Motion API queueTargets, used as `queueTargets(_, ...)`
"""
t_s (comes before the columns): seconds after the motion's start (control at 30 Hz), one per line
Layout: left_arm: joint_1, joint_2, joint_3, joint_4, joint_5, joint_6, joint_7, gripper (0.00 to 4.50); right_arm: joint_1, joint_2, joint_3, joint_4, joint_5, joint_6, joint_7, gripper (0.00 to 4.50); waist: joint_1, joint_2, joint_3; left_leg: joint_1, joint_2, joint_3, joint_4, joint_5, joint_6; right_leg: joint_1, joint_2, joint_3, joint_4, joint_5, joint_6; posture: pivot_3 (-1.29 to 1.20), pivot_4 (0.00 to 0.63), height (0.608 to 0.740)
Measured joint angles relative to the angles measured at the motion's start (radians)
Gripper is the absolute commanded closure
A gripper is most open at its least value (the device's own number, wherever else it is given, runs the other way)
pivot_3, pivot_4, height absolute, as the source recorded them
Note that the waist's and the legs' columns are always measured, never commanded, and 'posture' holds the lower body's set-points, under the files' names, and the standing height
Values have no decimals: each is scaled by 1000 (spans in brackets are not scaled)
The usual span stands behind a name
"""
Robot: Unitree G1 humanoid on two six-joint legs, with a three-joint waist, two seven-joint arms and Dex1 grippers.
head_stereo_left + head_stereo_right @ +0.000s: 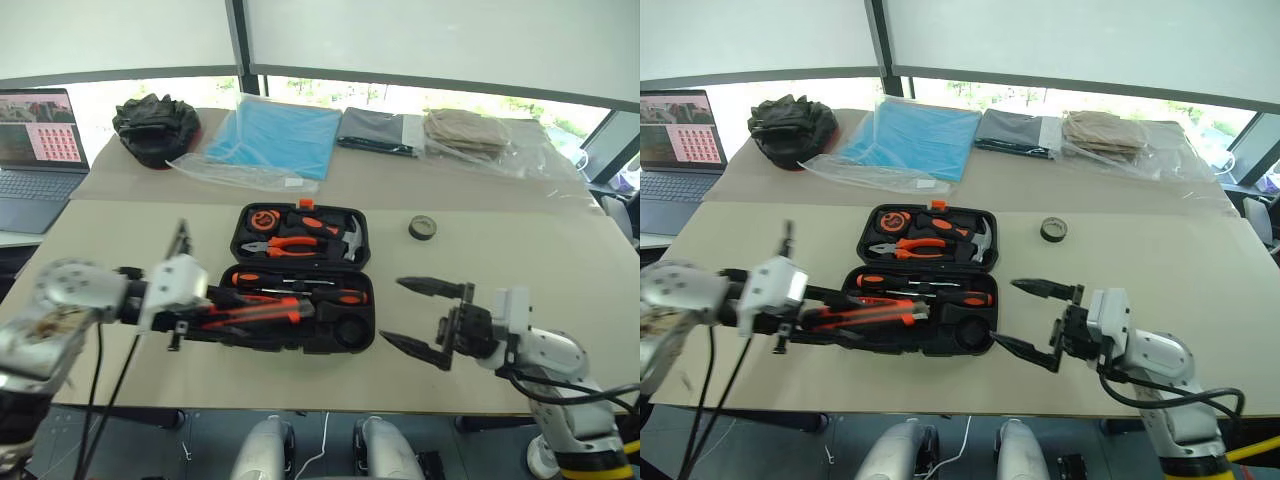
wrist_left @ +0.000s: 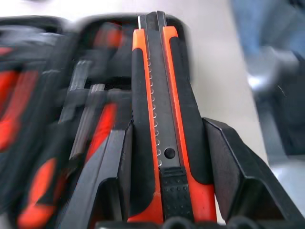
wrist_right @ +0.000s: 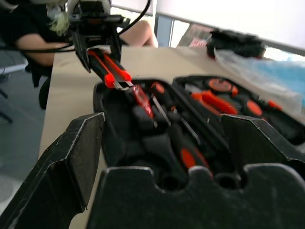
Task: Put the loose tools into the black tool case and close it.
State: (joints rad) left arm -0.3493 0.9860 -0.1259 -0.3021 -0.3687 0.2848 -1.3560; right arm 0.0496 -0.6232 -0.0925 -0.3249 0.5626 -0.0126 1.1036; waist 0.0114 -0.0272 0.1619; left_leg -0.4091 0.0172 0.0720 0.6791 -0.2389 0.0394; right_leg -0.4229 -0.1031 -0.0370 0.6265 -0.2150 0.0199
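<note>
The left gripper (image 1: 215,322) is clamped on the orange-and-black utility knife (image 1: 262,314), holding it over the near half of the open black tool case (image 1: 362,300), where two screwdrivers (image 1: 300,288) lie in their slots. Further right, beyond the case, the small tape roll (image 1: 423,228) rests on the table (image 1: 520,260). The right gripper (image 1: 418,316) hovers just beside the case's right edge, fingers spread wide and holding nothing
</note>
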Motion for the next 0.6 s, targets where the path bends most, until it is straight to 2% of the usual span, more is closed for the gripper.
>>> queueTargets(0.07,-38,-12,-64,5,65,-23,0,2761,1,-15,-7,-5,9,5,2,0,-2,0,0,1,1,0,0,0,0,0,3,2,0,-3,4,0,150,740)
queueTargets(0.2,-53,-40,-146,91,178,-91,2,2761,51,-19,-15,-37,10,16,-3,0,1,0,0,0,2,0,0,0,0,0,5,2,0,-3,3,0,150,740)
queueTargets(0.6,-75,-29,-159,139,255,-104,-5,2761,81,-5,-12,-72,10,18,-42,0,1,0,0,0,5,0,1,0,0,0,4,3,0,-3,6,0,150,740)
